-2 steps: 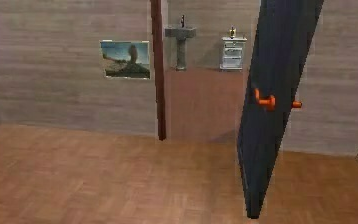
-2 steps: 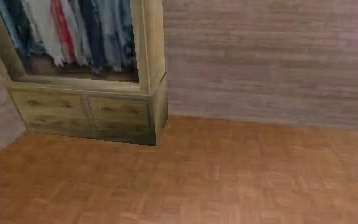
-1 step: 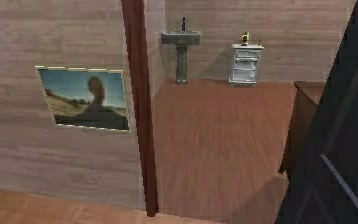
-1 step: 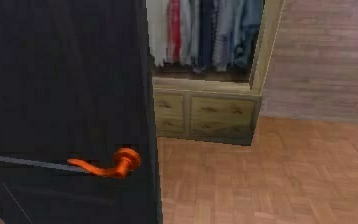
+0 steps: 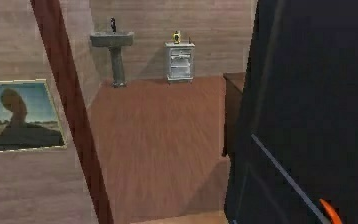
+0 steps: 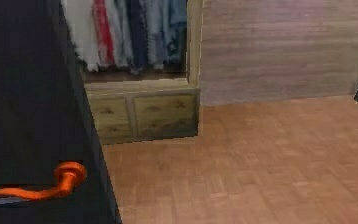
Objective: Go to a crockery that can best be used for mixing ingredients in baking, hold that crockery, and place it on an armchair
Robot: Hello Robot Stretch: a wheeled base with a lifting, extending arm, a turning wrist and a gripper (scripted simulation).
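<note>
A doorway in the forward view opens onto a room with a red-brown floor [image 5: 162,140]. At its far wall stand a grey pedestal sink [image 5: 113,48] and a small white cabinet [image 5: 179,62] with a small yellow thing [image 5: 174,38] on top. I make out no bowl-like crockery and no armchair.
A dark open door [image 5: 307,120] takes up the forward view's right, and the same dark door [image 6: 37,110] with an orange lever handle [image 6: 47,185] fills the arm side view's left. A framed picture [image 5: 22,115] hangs on the near wall. A wardrobe [image 6: 147,70] holds hanging clothes above drawers. Wood floor [image 6: 257,160] lies free.
</note>
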